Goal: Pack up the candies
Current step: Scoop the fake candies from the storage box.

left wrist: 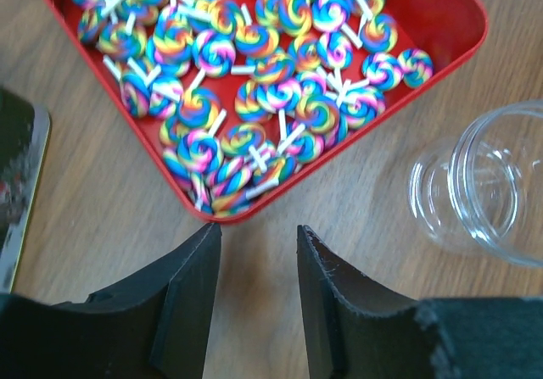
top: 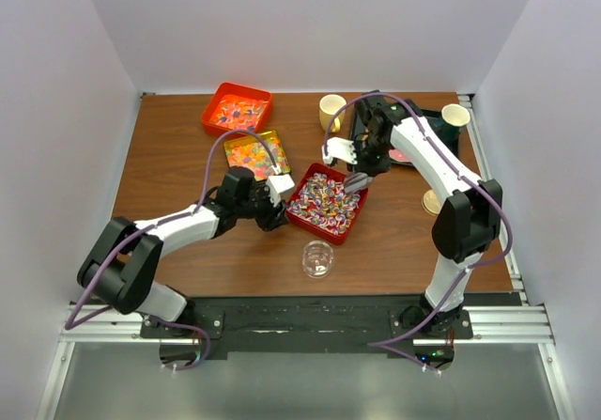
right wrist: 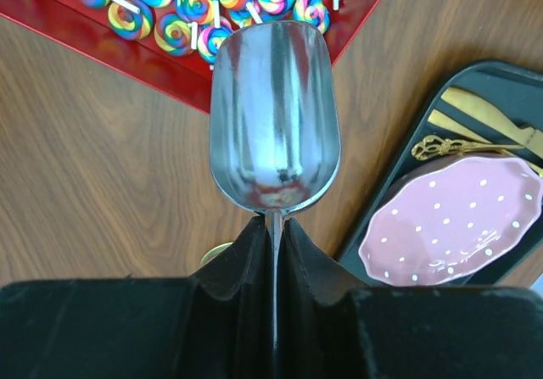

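Swirl lollipop candies (top: pixel 324 204) fill a red tray (top: pixel 362 215) at the table's middle. They also show in the left wrist view (left wrist: pixel 254 57) and the right wrist view (right wrist: pixel 182 2). Orange-red candies (top: pixel 237 112) lie in an orange tray at the back left. Glossy gummies (top: pixel 254 153) lie in a yellow tray. My left gripper (top: pixel 279 215) (left wrist: pixel 259 235) is open and empty, just off the red tray's near-left corner (left wrist: pixel 229 214). My right gripper (top: pixel 362 166) (right wrist: pixel 274 222) is shut on the handle of an empty metal scoop (right wrist: pixel 274 116), whose tip is over the red tray's edge (right wrist: pixel 127 65).
A clear empty jar (top: pixel 317 258) (left wrist: pixel 484 184) stands in front of the red tray. A black tray (right wrist: pixel 399 184) with a pink dotted plate (right wrist: pixel 450 218) and gold cutlery (right wrist: pixel 488 120) sits at the back right. Cream cups (top: pixel 331 110) (top: pixel 454 115) (top: pixel 432 201) stand around it.
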### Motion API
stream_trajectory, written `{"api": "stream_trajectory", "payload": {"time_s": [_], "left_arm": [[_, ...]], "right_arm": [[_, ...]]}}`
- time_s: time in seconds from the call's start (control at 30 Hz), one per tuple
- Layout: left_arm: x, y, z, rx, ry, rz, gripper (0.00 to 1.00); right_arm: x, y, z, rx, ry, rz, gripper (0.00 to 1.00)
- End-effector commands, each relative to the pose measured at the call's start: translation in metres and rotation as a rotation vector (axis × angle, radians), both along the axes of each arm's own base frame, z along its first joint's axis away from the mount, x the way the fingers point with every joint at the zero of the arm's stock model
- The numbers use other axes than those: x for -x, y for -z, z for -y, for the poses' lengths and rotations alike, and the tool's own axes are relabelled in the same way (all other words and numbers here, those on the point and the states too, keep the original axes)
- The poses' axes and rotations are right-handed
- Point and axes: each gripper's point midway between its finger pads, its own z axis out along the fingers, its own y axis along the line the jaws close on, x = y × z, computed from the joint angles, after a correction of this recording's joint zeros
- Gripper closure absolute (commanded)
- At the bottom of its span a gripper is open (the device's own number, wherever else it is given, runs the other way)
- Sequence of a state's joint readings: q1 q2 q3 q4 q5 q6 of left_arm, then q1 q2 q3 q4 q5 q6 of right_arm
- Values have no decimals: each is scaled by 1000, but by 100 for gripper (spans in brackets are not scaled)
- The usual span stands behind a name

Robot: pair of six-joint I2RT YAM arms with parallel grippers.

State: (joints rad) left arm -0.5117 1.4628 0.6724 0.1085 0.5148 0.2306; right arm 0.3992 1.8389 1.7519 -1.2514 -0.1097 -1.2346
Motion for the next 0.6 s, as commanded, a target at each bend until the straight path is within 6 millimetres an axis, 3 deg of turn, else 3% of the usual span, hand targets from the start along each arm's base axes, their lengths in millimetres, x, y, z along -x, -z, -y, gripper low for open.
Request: {"api": "stream_trajectory", "payload": {"time_s": [0.0, 0.33, 0.57], "left_arm": [[-15, -22, 21, 95, 91, 123, 54], [11, 0, 28, 136, 155, 11, 49], [10, 10, 32, 159, 153, 22, 49]], "right_arm": [[-2, -7, 9, 97, -22, 3, 100], [-3, 7, -5, 283, -147, 34, 100], [25, 27, -24, 207, -162, -82, 100]]}}
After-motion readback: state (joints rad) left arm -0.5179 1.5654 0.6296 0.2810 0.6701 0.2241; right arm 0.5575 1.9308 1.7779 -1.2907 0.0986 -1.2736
